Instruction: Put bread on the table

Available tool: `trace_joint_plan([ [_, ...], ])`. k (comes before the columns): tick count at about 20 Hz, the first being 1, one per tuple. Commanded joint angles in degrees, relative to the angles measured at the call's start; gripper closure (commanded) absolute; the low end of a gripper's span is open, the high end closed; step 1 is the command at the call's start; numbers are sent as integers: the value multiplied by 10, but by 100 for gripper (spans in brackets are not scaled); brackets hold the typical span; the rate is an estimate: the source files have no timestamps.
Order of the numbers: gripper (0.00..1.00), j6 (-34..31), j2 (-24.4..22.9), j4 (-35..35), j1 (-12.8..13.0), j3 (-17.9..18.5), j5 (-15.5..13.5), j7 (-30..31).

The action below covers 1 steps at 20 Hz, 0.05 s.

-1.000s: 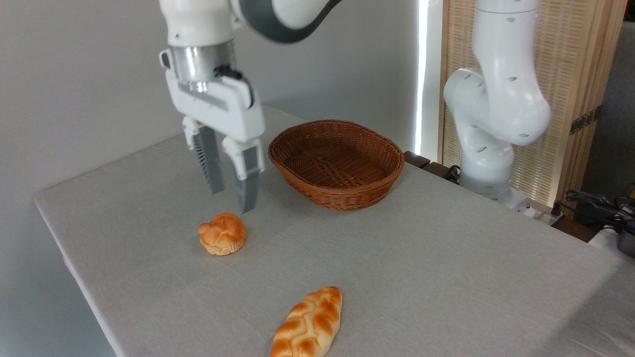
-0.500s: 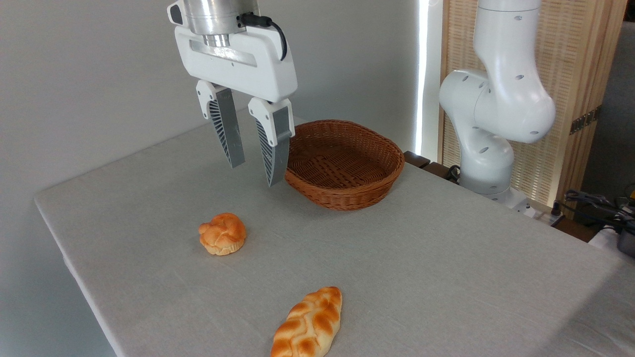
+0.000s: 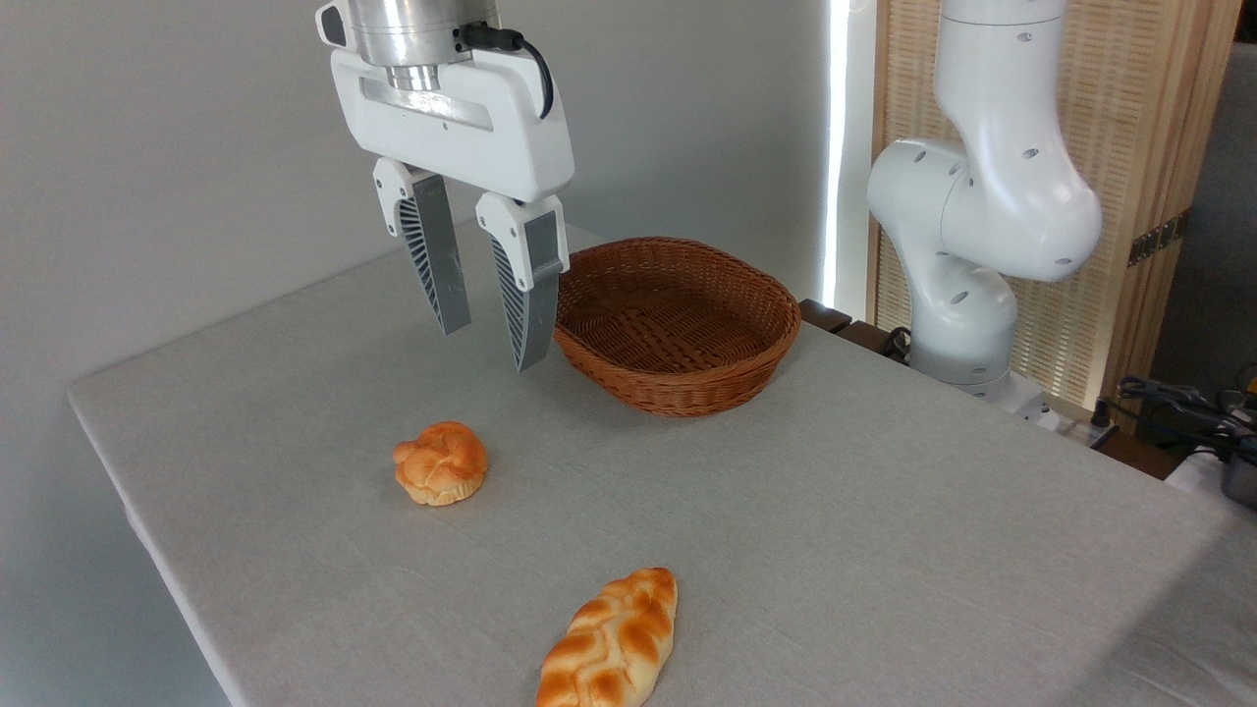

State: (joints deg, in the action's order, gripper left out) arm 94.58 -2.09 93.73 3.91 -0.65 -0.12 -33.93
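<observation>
The bread [image 3: 441, 462], a small round golden-orange bun with a knotted top, rests on the table [image 3: 835, 530], left of the middle of its grey-beige cloth. My gripper [image 3: 488, 346] hangs open well above the cloth, up and to the right of the bun and clear of it. Nothing is between its two ribbed grey fingers [image 3: 433, 263]. The right finger overlaps the basket's left rim in this view.
A brown wicker basket [image 3: 677, 324] with nothing in it stands at the back of the table. A longer braided loaf [image 3: 611, 642] lies near the front edge. The arm's white base [image 3: 967, 295] rises behind the table's right side, with cables at the far right.
One second ago the open gripper stood lower, above and just behind the bun. It has risen and swung right toward the basket, then drifted slightly left in the last half second. The bun has not moved.
</observation>
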Motion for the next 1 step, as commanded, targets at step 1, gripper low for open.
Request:
trace_joint_plan([
  [1,0,-12,6,-14,-9,-6,-1,-8],
])
